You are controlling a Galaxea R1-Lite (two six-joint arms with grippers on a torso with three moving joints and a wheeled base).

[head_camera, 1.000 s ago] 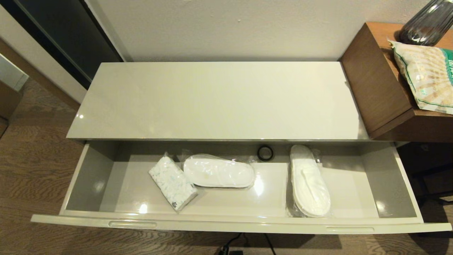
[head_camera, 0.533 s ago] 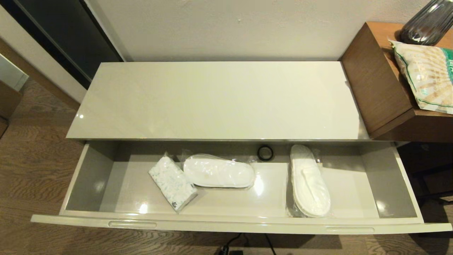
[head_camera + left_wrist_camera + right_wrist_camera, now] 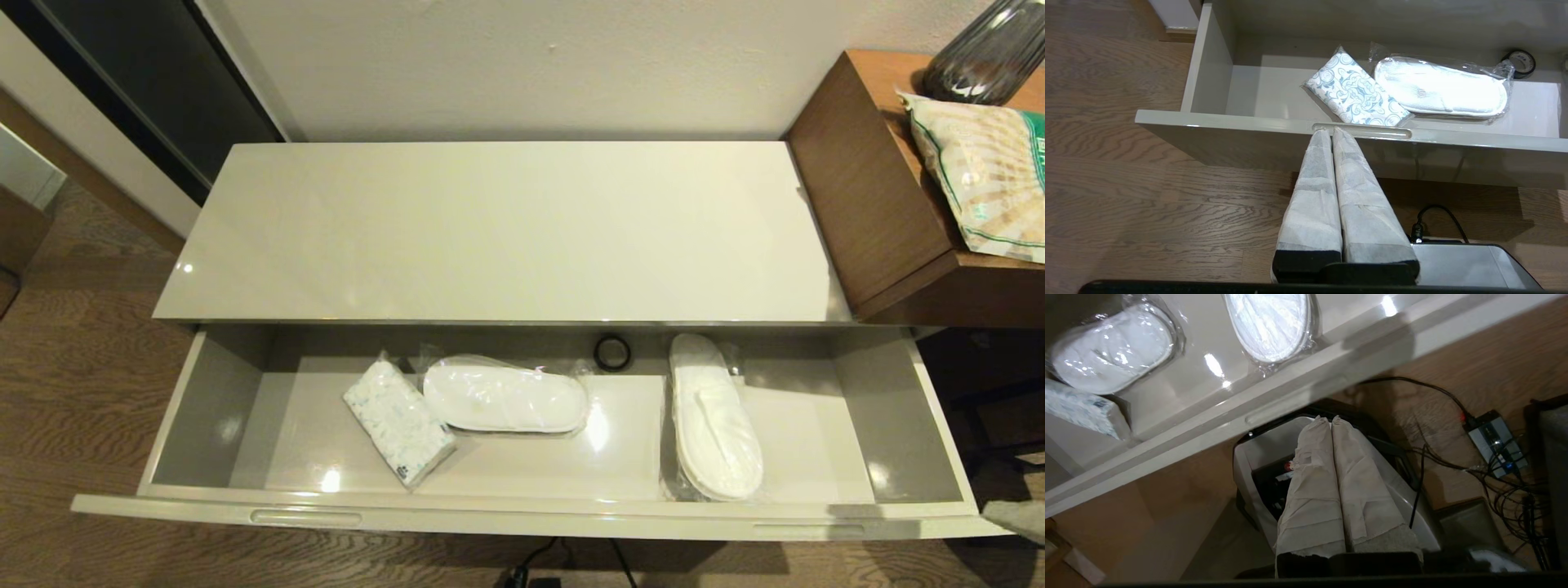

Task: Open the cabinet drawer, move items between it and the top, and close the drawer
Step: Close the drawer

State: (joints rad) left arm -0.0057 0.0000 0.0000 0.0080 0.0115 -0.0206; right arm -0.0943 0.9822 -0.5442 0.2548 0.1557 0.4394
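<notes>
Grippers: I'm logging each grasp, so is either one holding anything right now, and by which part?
Nothing is held. The left gripper is shut and empty near the drawer front; the right gripper is shut and empty below that front.

Blue-and-white patterned tissue pack (image 3: 398,422) lying flat; small black ring (image 3: 611,353) behind it, well apart. Brown wooden side table (image 3: 865,204) bearing a printed plastic bag (image 3: 980,171) and dark ribbed glass vase (image 3: 984,53). Wood-grain floor (image 3: 73,343).
</notes>
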